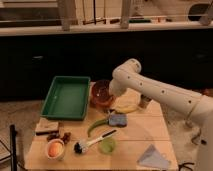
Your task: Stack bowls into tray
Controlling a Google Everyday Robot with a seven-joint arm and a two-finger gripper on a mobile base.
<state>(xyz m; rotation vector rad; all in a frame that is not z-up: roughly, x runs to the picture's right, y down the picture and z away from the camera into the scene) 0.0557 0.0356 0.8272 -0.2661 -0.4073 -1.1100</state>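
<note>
No brand, label or writing is legible on any item. At lower left, a small flat wooden block [46, 126] lies on the wooden table [150, 131], with an orange bowl [55, 149] (paler rim) near the bottom edge below it. The green tray [66, 97] occupies the left centre of the frame; its long axis runs from the near edge toward the upper right, slightly skewed. A black-headed brush [93, 141] lies diagonally at lower centre, handle pointing to the upper right. The dark maroon-brown bowl [101, 95] is held in the air just right of the tray, mouth up. The gripper [112, 96] appears to be at this bowl's right rim; it is holding the bowl; whether it is wide or narrow cannot be determined. The white arm [160, 92] extends to the right edge.
</note>
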